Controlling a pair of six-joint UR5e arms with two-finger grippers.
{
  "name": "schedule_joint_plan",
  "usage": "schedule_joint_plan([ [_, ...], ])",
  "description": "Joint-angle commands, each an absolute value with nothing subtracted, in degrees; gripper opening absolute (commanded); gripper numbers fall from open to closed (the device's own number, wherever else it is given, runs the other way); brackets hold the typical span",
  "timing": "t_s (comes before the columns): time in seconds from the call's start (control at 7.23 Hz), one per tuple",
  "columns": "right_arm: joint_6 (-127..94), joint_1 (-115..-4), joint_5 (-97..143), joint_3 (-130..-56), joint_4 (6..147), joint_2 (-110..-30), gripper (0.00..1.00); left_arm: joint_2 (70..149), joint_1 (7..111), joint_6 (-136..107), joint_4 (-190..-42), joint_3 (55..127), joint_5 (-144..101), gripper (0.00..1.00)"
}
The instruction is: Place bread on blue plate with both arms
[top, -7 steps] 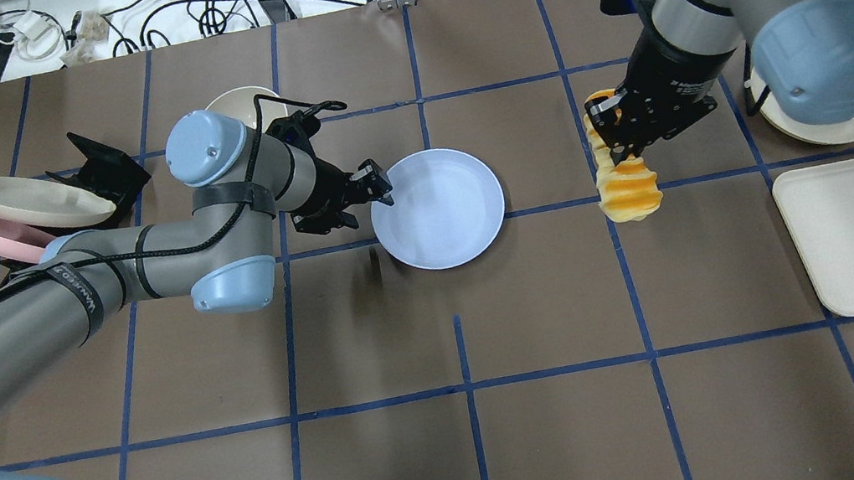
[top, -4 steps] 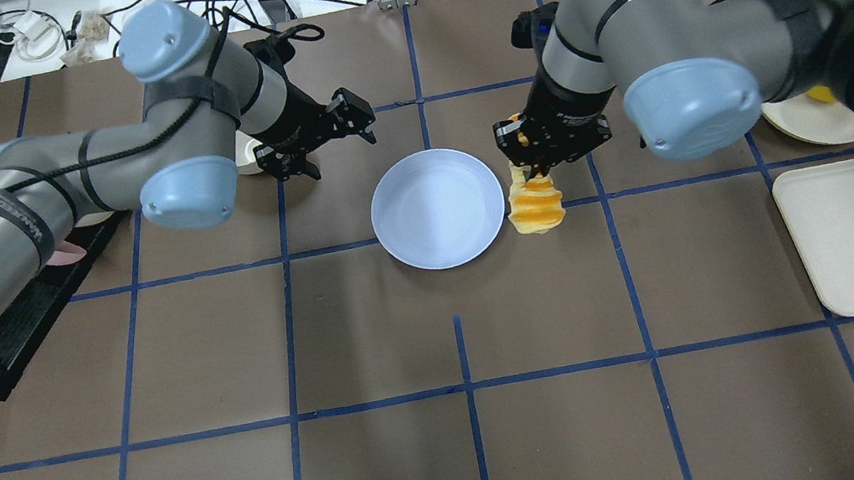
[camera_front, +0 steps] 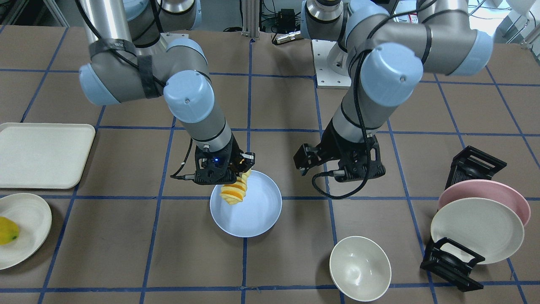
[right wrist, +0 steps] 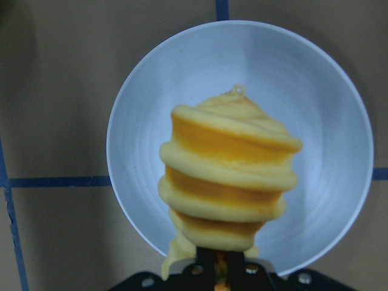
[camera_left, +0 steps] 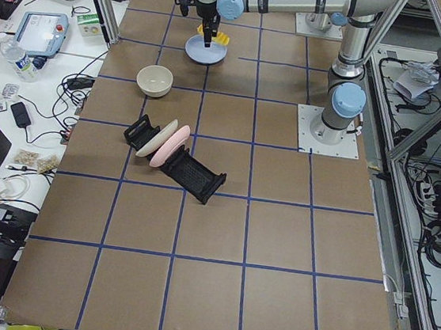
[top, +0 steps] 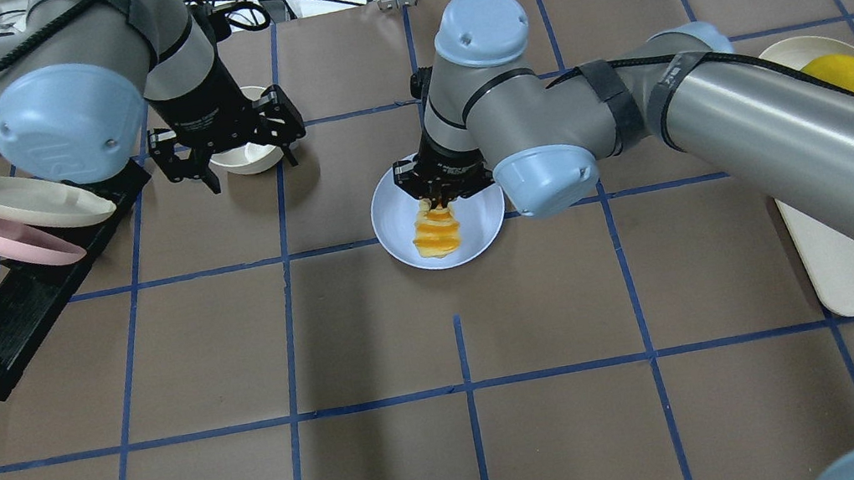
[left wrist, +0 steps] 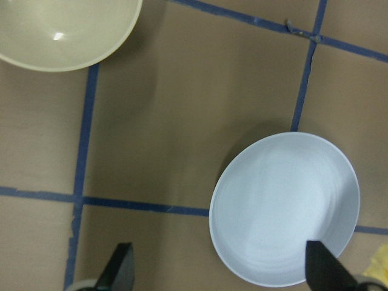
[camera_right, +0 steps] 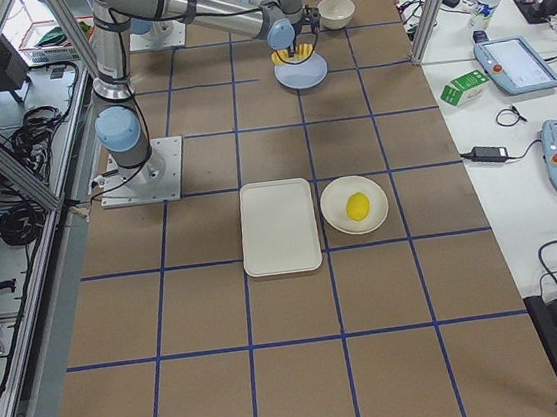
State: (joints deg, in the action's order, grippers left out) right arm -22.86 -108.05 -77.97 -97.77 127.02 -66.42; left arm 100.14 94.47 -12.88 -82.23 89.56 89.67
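Observation:
My right gripper (top: 440, 187) is shut on one end of the bread (top: 436, 232), a ridged golden-orange loaf. It hangs lengthwise over the blue plate (top: 396, 227) in the middle of the table. The right wrist view shows the bread (right wrist: 227, 176) centred over the plate (right wrist: 315, 109), and the front view shows it (camera_front: 235, 190) just above the plate (camera_front: 257, 211). I cannot tell whether it touches. My left gripper (top: 237, 145) is open and empty over bare table, left of the plate. Its fingertips (left wrist: 118, 267) stand wide apart in the left wrist view.
A cream bowl (top: 246, 164) sits to one side of the left gripper. A black rack (top: 20, 292) with a pink and a cream plate stands at the left. A cream tray (camera_front: 42, 154) and a cream plate with a yellow fruit (top: 835, 70) are at the right.
The right arm has carried the bread leftward from beside the blue plate to over it. The left gripper has moved further left, away from the plate and toward the cream bowl.

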Motion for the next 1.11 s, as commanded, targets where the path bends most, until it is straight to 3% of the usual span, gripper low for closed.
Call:
schedule_joint_plan([
  [0.0, -24.1, -109.1, -78.0, -97.2, 128.8, -63.6, 0.24, 96.3, 94.0, -10.4, -83.9, 88.9, 91.1, 1.0],
  [0.14, -24.8, -109.0, -78.5, -97.7, 128.9, -63.3, 0.82, 95.5, 94.0, -9.3, -83.8, 88.6, 91.1, 1.0],
  [0.28, -24.0, -108.7, -78.9, -96.8, 128.0, -64.1, 1.0, 94.9, 94.3, -7.8, -82.6, 88.7, 91.0, 1.0],
  [0.97, -4.5, -93.4, -79.3, -89.2, 103.9, -75.2, 1.0, 93.3, 93.1, -6.1, -82.3, 90.1, 90.6, 1.0],
])
